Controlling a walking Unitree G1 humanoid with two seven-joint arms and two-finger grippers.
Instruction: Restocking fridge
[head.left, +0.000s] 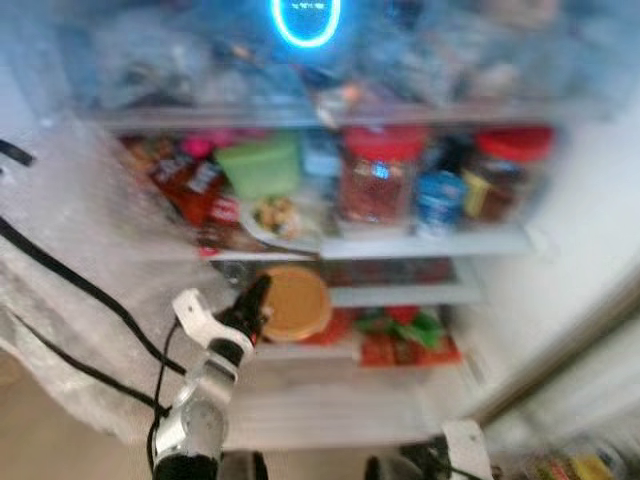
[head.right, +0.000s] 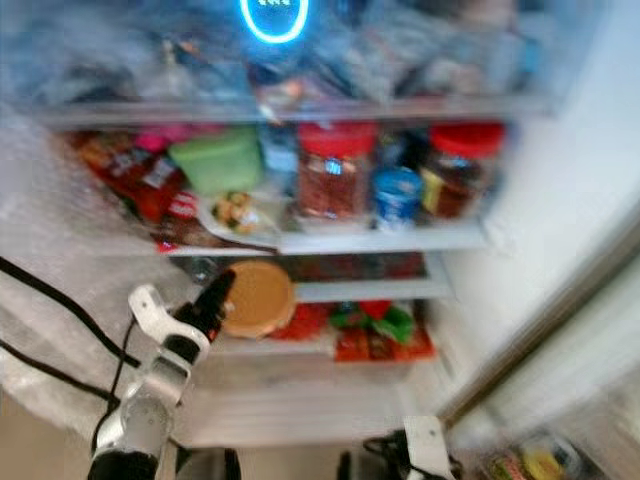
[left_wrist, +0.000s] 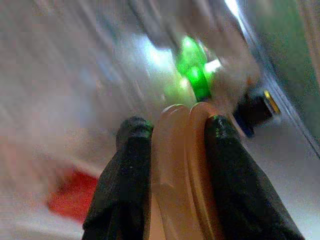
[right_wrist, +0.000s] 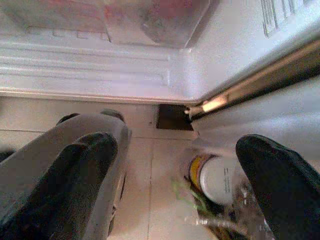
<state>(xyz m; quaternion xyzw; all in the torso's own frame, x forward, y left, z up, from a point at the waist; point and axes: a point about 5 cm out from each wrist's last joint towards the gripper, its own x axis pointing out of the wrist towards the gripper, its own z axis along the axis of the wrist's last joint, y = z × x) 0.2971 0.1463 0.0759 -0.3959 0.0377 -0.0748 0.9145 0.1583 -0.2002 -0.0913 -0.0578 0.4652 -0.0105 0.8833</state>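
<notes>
An open fridge (head.left: 560, 250) stands before me, its shelves packed with food. My left gripper (head.left: 258, 300) is raised in front of the lower shelf and is shut on a round tan lid-like container (head.left: 296, 303), held on edge between its fingers (left_wrist: 132, 165). The tan container (left_wrist: 182, 170) shows pinched between both black pads in the left wrist view. My right gripper (right_wrist: 175, 165) hangs low near the floor, open, with nothing between its fingers. The views are blurred.
Two red-lidded jars (head.left: 378, 180), a blue can (head.left: 437, 198) and a green tub (head.left: 262, 165) fill the middle shelf. Red and green packets (head.left: 405, 335) lie on the lower shelf. Black cables (head.left: 70, 290) cross at left. A bag with a white-lidded jar (right_wrist: 217, 180) sits in the fridge door's shelf.
</notes>
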